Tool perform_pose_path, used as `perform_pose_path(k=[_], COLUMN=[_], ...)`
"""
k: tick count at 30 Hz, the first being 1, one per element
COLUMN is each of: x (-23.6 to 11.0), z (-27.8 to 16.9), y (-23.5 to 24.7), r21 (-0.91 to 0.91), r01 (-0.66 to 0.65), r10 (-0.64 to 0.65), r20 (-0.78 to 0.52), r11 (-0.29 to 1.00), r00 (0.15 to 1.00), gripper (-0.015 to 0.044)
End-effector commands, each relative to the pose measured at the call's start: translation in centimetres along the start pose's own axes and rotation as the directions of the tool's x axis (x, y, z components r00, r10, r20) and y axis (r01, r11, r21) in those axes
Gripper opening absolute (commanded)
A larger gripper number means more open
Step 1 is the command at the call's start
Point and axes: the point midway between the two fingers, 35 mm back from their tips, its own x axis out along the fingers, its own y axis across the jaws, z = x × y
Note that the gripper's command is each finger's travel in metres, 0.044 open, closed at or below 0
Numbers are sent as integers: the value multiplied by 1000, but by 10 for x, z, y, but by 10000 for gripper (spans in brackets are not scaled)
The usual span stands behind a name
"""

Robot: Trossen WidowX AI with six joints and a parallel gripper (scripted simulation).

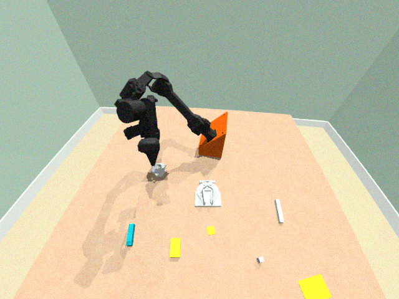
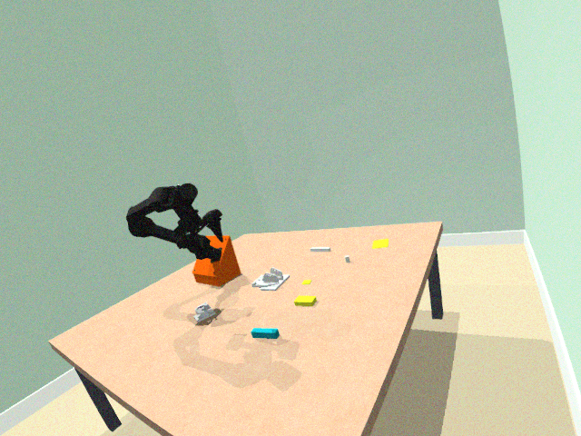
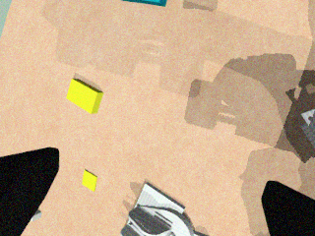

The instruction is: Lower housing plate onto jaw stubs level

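The white base (image 1: 197, 202) (image 2: 268, 287) (image 3: 157, 198) lies on the table, with the two jaws (image 1: 207, 194) (image 2: 271, 275) (image 3: 150, 221) on top. The grey-white housing plate (image 1: 159, 170) (image 2: 203, 312) (image 3: 308, 119) lies apart from it, to its left in the top view, and looks tilted; its underside is hidden. My gripper (image 3: 163, 177) is open and empty, pointing down above the table. One fingertip overlaps the plate's upper edge in the top view, but the exterior view shows it well above the plate. The other finger is hard to make out in the top and exterior views.
The arm is mounted at an orange wedge (image 1: 212, 148) (image 2: 229, 264). A teal bar (image 1: 130, 235) (image 2: 265, 332), a yellow block (image 1: 175, 247) (image 2: 305, 301) (image 3: 84, 96), a small yellow square (image 1: 211, 230) (image 3: 90, 180), a white bar (image 1: 278, 210), a small cube (image 1: 260, 259) and a larger yellow square (image 1: 315, 287) lie around.
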Motion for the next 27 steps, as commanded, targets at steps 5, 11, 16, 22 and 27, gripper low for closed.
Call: perform_pose_path(k=[5,11,16,22,27], x=[23,36,45,56,63], z=[5,8,10,11,11], y=[-28,-47,-64,-84,-102], r21=[159,263,347,443,519], r01=[104,167,216,269,309], r10=[-105,-172,-226,-290,-341], r20=[0,-4,-11,-23,-36], r11=[982,950,913,855,797], r00=[994,985,974,957,939], gripper=[440,440,440,440,440])
